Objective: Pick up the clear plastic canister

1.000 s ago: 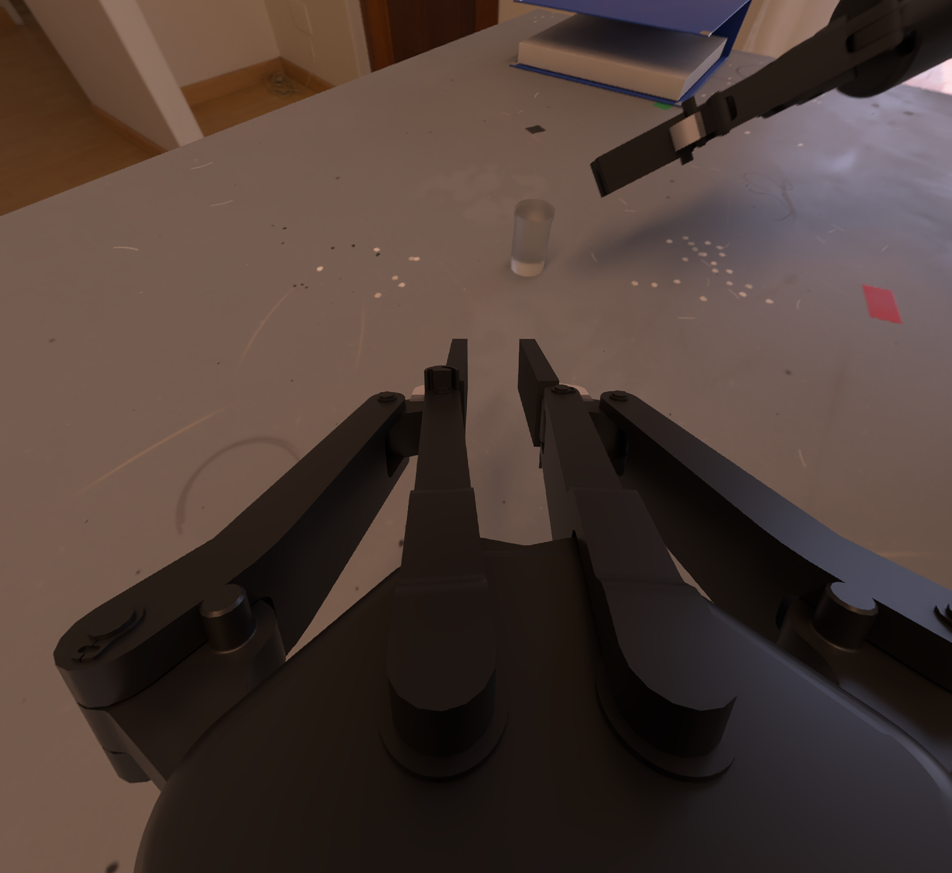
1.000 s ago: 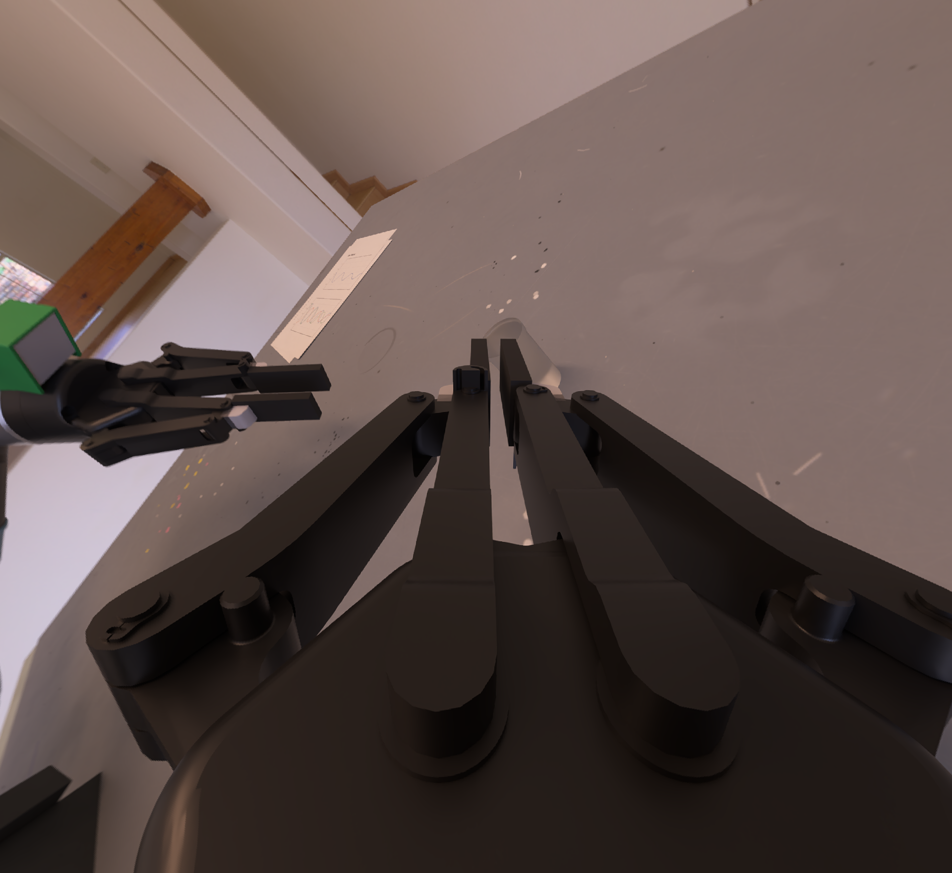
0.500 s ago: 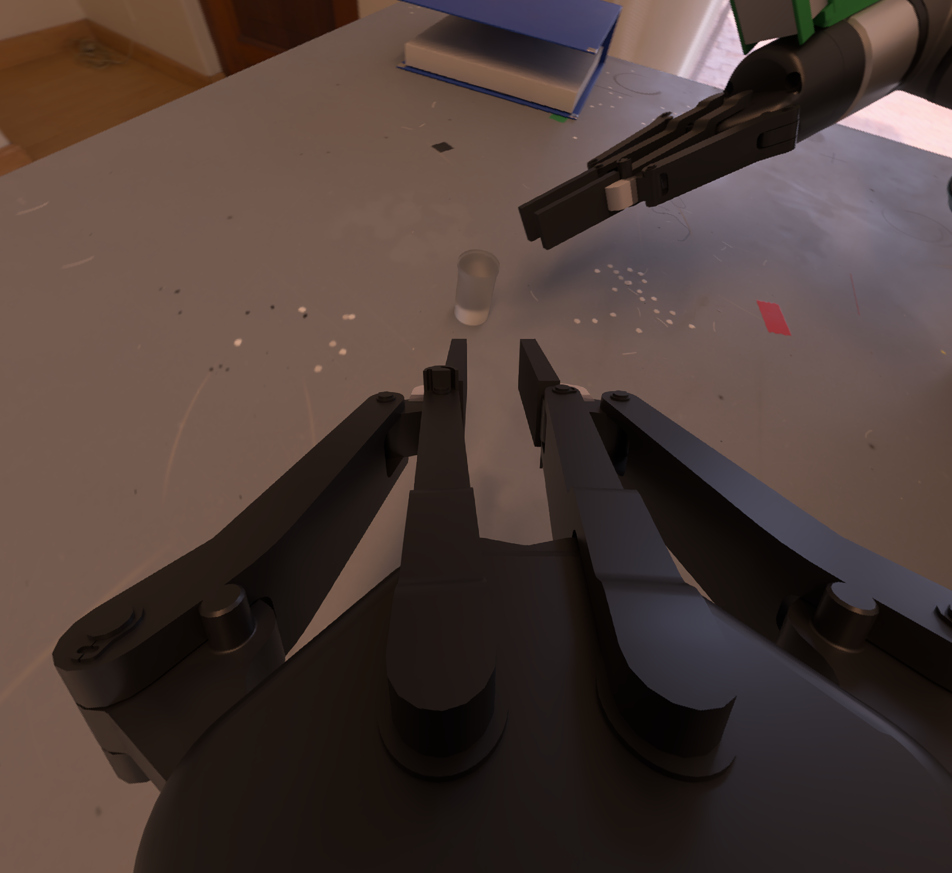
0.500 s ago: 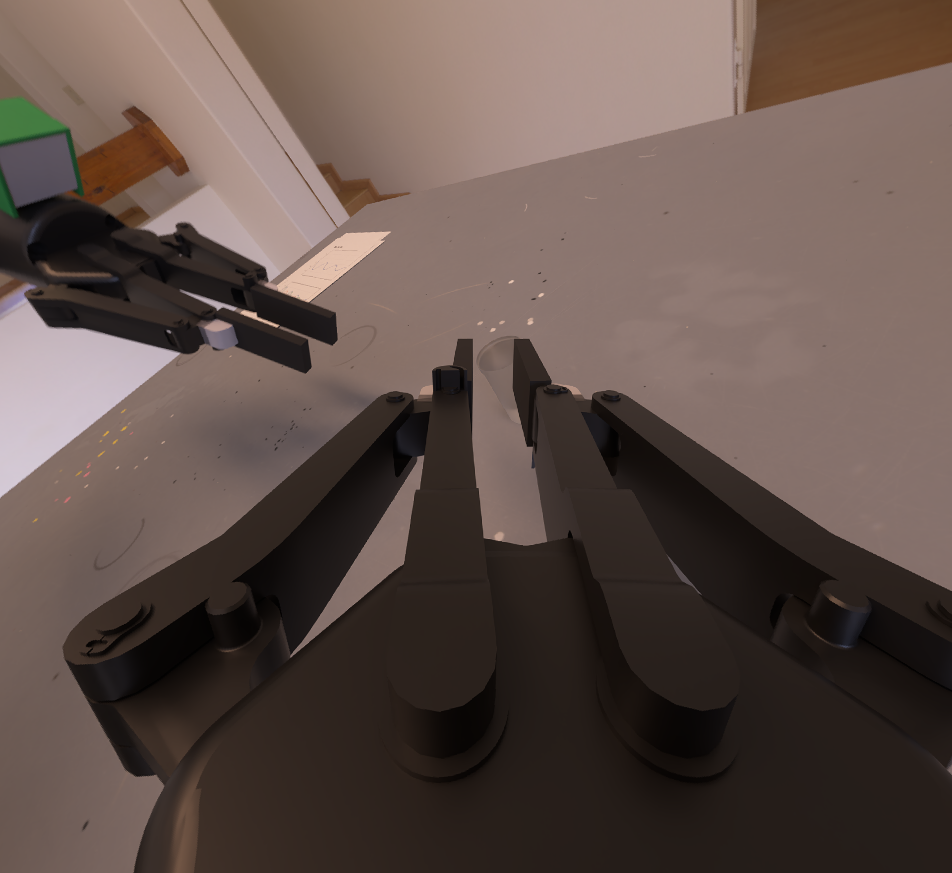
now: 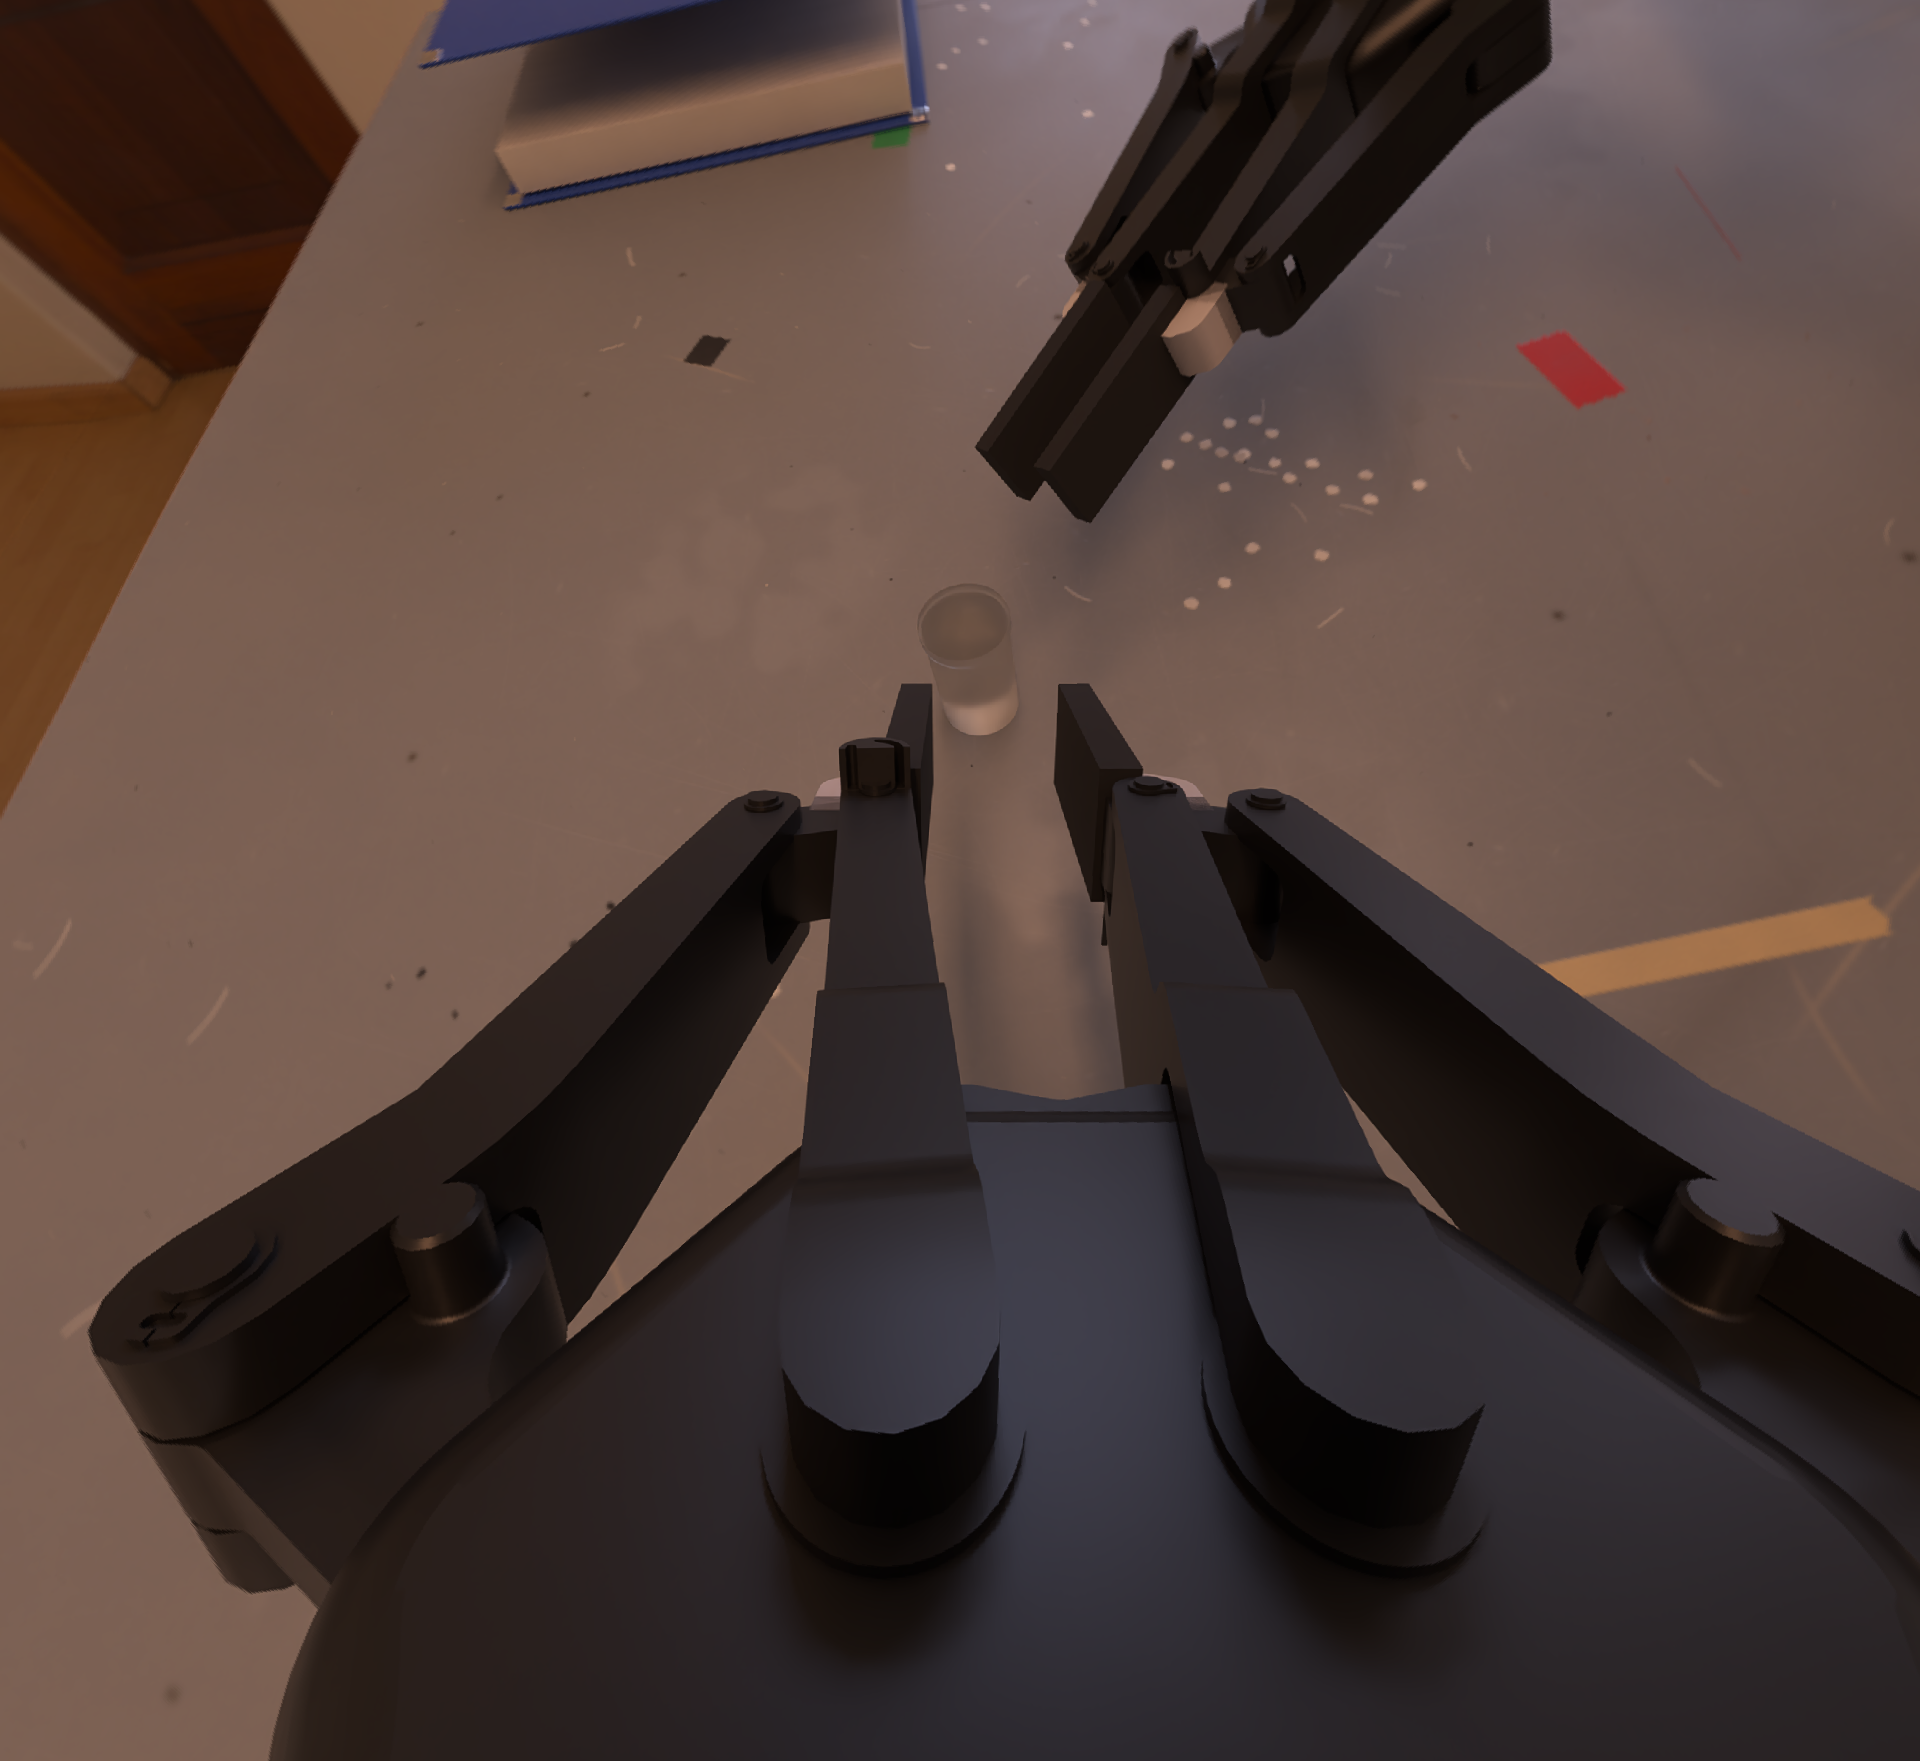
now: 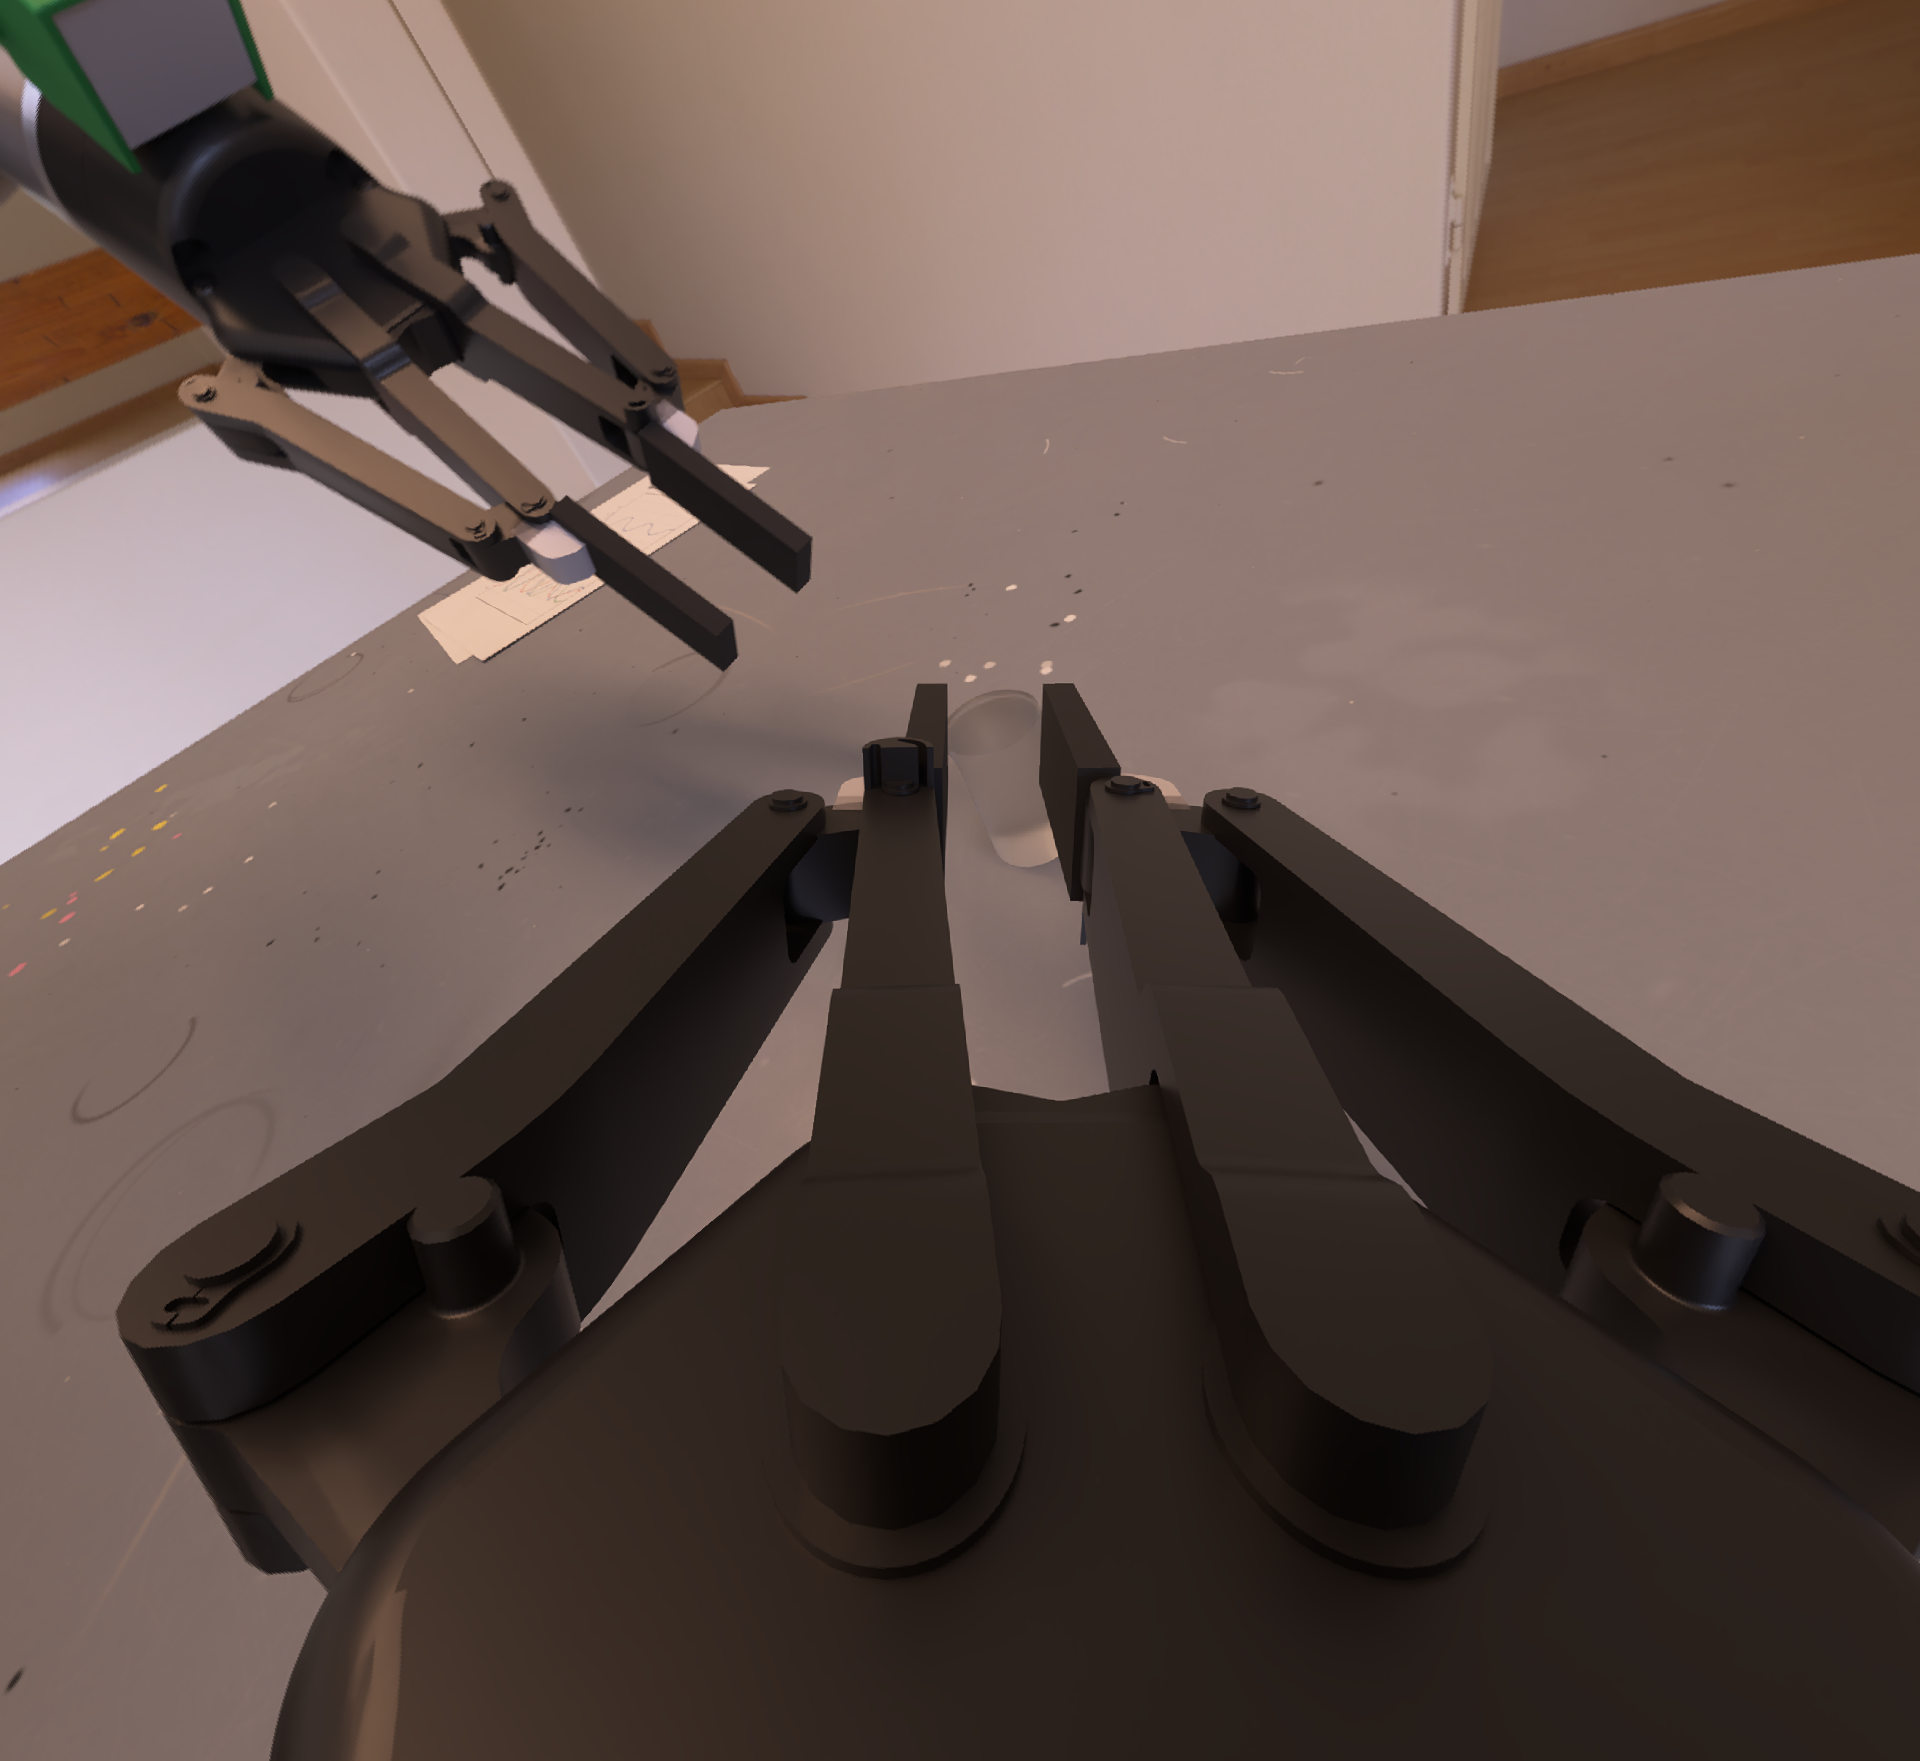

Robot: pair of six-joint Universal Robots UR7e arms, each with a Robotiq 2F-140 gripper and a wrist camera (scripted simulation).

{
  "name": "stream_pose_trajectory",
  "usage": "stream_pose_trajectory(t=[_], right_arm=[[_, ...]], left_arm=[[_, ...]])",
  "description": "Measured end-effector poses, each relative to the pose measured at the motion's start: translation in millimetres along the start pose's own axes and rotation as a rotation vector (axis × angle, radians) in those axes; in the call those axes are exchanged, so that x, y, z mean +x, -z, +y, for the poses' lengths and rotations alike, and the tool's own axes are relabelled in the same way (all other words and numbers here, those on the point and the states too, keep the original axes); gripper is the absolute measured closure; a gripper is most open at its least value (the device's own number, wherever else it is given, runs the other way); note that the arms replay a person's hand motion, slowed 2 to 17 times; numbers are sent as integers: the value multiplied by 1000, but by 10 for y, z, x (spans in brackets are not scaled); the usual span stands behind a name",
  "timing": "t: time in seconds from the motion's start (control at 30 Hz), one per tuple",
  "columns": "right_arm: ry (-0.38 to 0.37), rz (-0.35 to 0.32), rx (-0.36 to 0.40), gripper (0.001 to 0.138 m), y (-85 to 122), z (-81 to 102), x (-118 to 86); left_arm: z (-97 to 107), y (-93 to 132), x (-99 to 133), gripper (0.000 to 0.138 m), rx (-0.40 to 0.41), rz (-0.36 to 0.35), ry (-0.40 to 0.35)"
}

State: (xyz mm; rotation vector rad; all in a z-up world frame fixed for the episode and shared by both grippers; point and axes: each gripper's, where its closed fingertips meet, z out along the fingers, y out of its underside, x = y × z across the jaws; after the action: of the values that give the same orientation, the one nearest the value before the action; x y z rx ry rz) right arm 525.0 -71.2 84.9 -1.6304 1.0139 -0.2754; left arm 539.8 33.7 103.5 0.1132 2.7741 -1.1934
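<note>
The clear plastic canister [image 5: 966,662] stands upright on the grey table [image 5: 520,672]. My left gripper [image 5: 994,714] is open, and its fingertips sit some way short of the canister, well above its base. My right gripper [image 5: 1049,480] hovers above and beyond the canister without touching it, angled down. In the right wrist view the canister [image 6: 1003,776] shows through the narrow gap of my right gripper [image 6: 994,703], which is open a little. The left gripper [image 6: 753,605] shows at upper left there, open and empty.
A blue binder [image 5: 686,18] lies at the table's far left corner. A red patch [image 5: 1569,369] and a tan tape strip [image 5: 1714,953] mark the table at the right. A white paper sheet [image 6: 582,568] lies near the table's edge. The table's left edge [image 5: 208,464] drops to a wooden floor.
My left gripper has moved closer to the canister and tilted down. My right gripper has opened from nearly shut and swung in over the canister.
</note>
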Motion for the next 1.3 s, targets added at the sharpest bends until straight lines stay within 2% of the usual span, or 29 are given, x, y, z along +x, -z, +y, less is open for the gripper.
stream_pose_trajectory(t=[0.17, 0.47, 0.67, 1.03, 1.3], right_arm=[[9, 21, -11, 115, 29, 18, 40], [8, 61, -6, 115, 119, 18, 123], [-21, 71, 15, 115, 196, 0, 163], [-113, 73, 52, 115, 340, -19, 242], [-174, 64, 72, 115, 425, -19, 286]], left_arm=[[-65, -153, -115, 104, -59, 62, -93], [-177, -419, -147, 93, -150, 222, -150], [-216, -547, -112, 92, -211, 303, -211], [-148, -727, -75, 93, -334, 352, -379], [-112, -832, -78, 94, -383, 363, -441]])
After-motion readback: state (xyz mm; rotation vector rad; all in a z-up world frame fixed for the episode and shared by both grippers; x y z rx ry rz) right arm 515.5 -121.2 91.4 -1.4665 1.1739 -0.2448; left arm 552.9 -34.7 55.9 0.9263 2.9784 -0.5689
